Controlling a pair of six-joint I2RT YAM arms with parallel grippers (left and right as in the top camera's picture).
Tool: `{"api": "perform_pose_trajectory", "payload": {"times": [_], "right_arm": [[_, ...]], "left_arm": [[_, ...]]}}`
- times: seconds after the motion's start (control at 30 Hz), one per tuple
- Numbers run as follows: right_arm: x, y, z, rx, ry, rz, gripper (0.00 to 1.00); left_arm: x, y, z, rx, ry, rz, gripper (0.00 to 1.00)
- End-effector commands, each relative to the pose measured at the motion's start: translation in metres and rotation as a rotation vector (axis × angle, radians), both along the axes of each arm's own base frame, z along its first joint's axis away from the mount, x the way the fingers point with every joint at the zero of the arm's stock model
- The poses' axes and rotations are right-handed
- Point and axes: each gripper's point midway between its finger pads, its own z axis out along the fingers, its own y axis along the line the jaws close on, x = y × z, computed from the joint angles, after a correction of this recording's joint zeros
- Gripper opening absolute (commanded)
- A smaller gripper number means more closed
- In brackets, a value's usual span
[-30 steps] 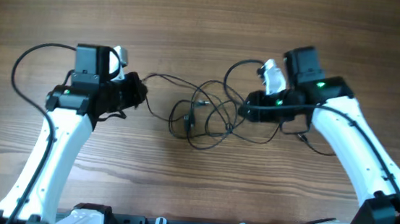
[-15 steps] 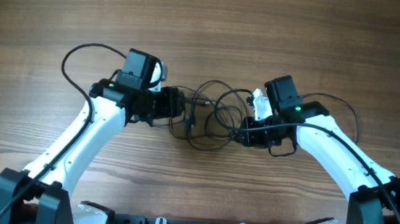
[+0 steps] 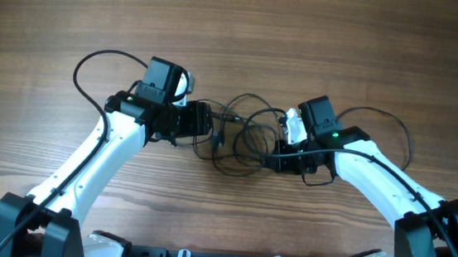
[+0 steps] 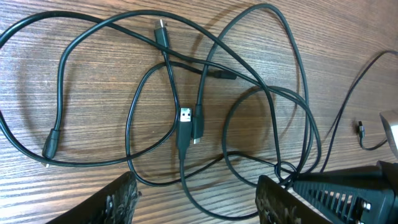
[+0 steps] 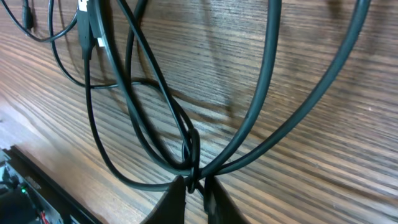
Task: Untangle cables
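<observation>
Cables [image 3: 241,138] are lying knotted on the table [image 3: 238,29] between our grippers. We are pinching crossing strands in our right gripper [image 5: 193,186], while our left gripper [image 4: 196,202] is hovering spread over the loops. We are judging the next move: closing left, then pulling apart gently.

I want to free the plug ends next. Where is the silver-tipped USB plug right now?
Left wrist view, mid-frame: the silver-tipped plug lies on the table among the cables, beside a second plug, ahead of the open left gripper.
</observation>
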Motion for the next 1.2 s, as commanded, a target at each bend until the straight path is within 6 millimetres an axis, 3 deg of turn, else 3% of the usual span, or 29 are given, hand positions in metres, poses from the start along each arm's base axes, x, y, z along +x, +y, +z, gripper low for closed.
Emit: {"api": "perform_pose_trajectory", "payload": {"times": [0.0,0.17,0.27,0.33,0.4,0.5,0.6,0.73,0.93,1.0,1.07,1.1,1.17], "right_arm": [[0.0,0.006,0.002,0.027,0.0,-0.009,0.04],[0.0,0.005,0.001,0.018,0.004,-0.022,0.04],[0.004,-0.007,-0.006,-0.055,0.066,-0.18,0.04],[0.005,-0.004,-0.004,-0.033,0.078,-0.203,0.04],[0.005,0.018,0.011,0.105,0.052,-0.099,0.04],[-0.007,0.061,0.06,0.461,-0.055,0.199,0.04],[-0.004,0.066,0.078,0.565,-0.09,0.235,0.04],[0.005,0.062,0.083,0.586,-0.11,0.213,0.04],[0.001,0.072,0.118,0.779,-0.161,0.318,0.04],[0.007,0.071,0.116,0.76,-0.161,0.285,0.04],[0.018,0.064,0.099,0.656,-0.137,0.19,0.04],[0.02,0.061,0.089,0.603,-0.119,0.152,0.04],[0.018,0.041,0.05,0.381,-0.043,0.034,0.08]], "left_arm": [[0.001,-0.002,-0.002,0.008,0.001,-0.01,0.63],[-0.007,-0.006,-0.003,0.013,0.021,-0.028,0.63],[-0.016,-0.022,-0.004,0.011,0.023,-0.084,0.64],[-0.024,-0.036,-0.003,0.01,0.016,-0.134,0.68],[-0.031,-0.053,-0.004,0.007,0.006,-0.188,0.69],[-0.04,-0.067,-0.013,0.014,0.022,-0.24,0.7],[-0.047,-0.072,-0.026,0.033,0.063,-0.262,0.69],[-0.052,-0.07,-0.041,0.057,0.115,-0.266,0.68],[-0.048,-0.067,-0.045,0.083,0.106,-0.256,0.68],[-0.048,-0.065,-0.046,0.093,0.107,-0.253,0.66],[-0.047,-0.055,-0.049,0.147,0.106,-0.236,0.61],[-0.046,-0.046,-0.052,0.196,0.106,-0.208,0.6],[-0.04,-0.011,-0.057,0.333,0.137,-0.01,0.62]]}}
